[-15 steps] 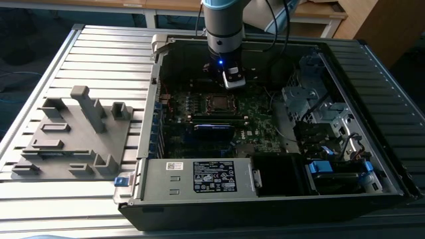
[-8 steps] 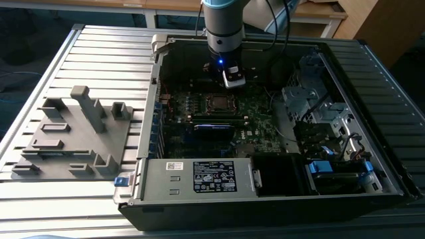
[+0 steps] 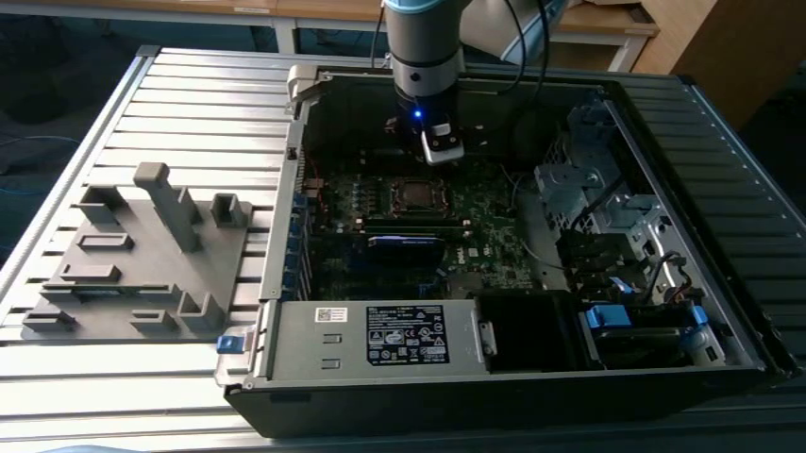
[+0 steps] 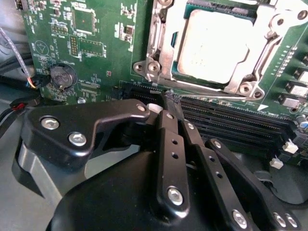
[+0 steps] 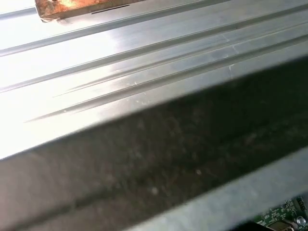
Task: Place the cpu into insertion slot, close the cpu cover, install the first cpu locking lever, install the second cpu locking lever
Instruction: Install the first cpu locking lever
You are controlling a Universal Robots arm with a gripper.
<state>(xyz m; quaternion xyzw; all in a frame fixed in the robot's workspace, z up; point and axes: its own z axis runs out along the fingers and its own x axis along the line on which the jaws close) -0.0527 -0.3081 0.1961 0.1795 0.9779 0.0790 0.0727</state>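
Your end effector (image 4: 171,96), black fingers shut together on nothing, hangs just short of the small square dark insertion slot (image 3: 413,193), to the side of its tips, where the dull silvery-grey cpu (image 4: 211,48) sits under the lowered silvery metal-frame cpu cover (image 4: 161,38)

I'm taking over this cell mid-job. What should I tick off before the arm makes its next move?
1. cpu seated flat in the insertion slot: ok.
2. cpu cover down, framing the chip through its window: ok.
3. locking levers latched: cannot tell.
4. gripper empty, fingers shut, hovering beside the socket over the memory slots: ok.
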